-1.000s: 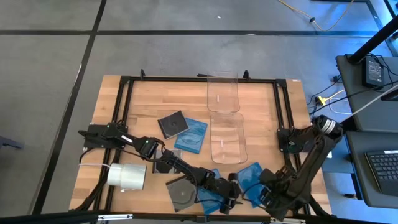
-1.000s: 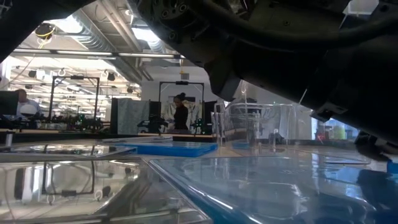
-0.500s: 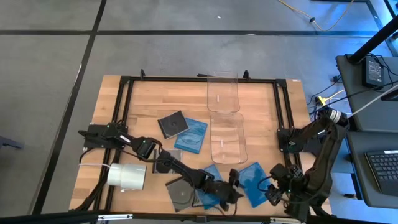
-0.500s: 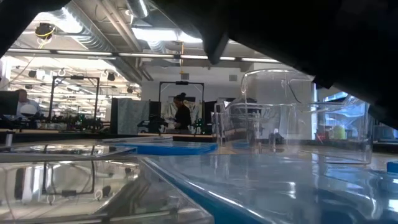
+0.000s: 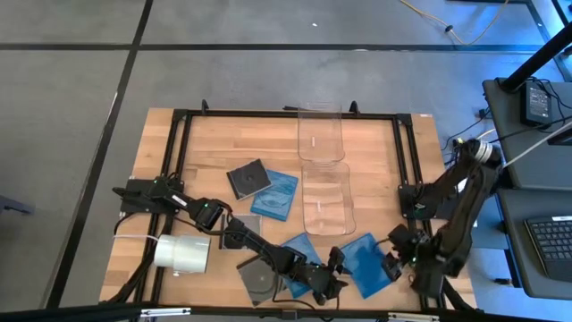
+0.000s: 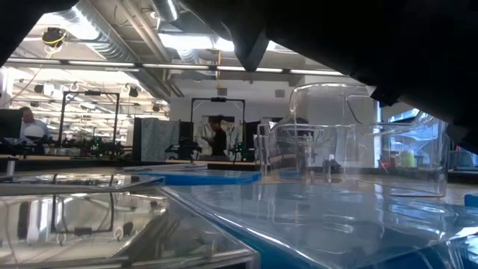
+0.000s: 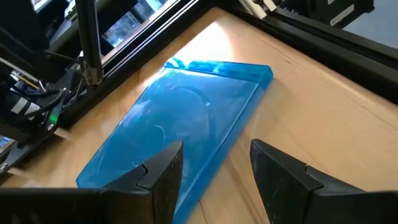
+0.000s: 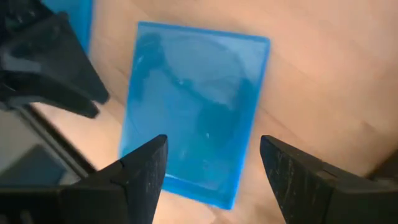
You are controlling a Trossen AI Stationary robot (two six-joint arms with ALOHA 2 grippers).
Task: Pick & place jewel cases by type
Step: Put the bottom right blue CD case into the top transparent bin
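Both bins (image 5: 325, 170) look empty and all cases (image 5: 275, 195) lie on the table (image 5: 214, 143), so sorting seems barely begun; left gripper (image 5: 332, 271) and right gripper (image 5: 396, 253), both open-fingered, flank one blue case (image 5: 367, 264) at lower right.

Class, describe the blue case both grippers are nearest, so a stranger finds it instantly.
Start at the wooden table, at the edge farthest from the clear bins. Between the left gripper and right gripper lies a blue jewel case. Unlike the overlapping cases beside it, it lies alone on bare wood.
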